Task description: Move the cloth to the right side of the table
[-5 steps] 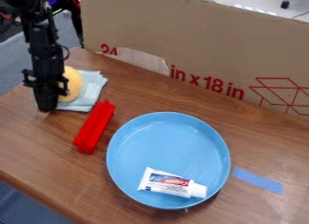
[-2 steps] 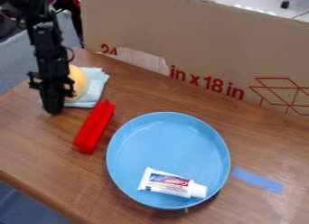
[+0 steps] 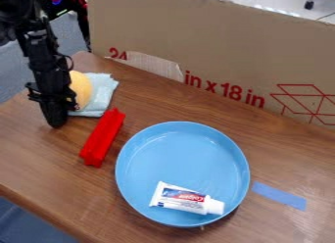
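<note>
At the far left, a black robot arm reaches straight down, and its fingers (image 3: 53, 112) are closed together with their tips low at the brown wood-grain worktop (image 3: 53, 167). They stand at the near left edge of the small pale blue-green folded cloth (image 3: 102, 91); whether they pinch any fabric cannot be told. The cloth lies on the left part of the worktop, towards the back, and a rounded yellow object (image 3: 80, 89) sits on it just beside the arm. In front of the cloth, a long red block (image 3: 102, 137) lies at a slant. Next comes a round bright-blue plate (image 3: 197, 154) holding a white toothpaste tube (image 3: 187, 199) near its front rim. Behind it stands a brown cardboard box with red print (image 3: 222, 46). A small blue tape strip (image 3: 279, 197) lies on the worktop at the right.
</note>
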{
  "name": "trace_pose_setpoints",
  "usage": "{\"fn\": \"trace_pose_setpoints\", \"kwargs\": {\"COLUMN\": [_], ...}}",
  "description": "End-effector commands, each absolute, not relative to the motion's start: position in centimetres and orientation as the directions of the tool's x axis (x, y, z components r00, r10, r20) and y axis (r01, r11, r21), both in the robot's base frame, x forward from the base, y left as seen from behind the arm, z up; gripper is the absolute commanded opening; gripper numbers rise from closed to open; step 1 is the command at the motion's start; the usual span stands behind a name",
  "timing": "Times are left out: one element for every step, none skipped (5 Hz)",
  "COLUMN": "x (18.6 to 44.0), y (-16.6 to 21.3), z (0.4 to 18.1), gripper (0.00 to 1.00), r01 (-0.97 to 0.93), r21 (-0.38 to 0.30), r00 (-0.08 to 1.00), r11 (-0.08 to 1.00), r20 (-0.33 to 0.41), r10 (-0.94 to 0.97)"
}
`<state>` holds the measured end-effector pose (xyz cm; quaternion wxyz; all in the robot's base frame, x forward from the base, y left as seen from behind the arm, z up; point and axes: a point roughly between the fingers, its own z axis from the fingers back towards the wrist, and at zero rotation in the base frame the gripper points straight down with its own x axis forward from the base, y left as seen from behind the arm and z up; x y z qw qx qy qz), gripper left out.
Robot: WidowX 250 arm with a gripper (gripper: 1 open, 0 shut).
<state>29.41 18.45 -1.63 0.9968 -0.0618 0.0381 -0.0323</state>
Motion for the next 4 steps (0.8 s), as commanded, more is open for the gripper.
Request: {"fn": "trace_pose_setpoints", "kwargs": {"x": [29.3,29.1,27.8,28.4], "y": [19.2,18.3,18.0,18.4], "z": [-0.8,0.2,-0.9,-1.3], "gripper": [0.00,0.00,0.00,0.00], "r01": [0.071,0.069,0.068,0.075], "r21": [-0.072,-0.075,-0.084,-0.085], "r00": [0.997,0.998,0.998,0.997], "r11": [0.995,0.995,0.994,0.994], "r20": [-0.016,-0.002,0.005,0.015], "r10": [-0.073,-0.070,-0.068,-0.074]}}
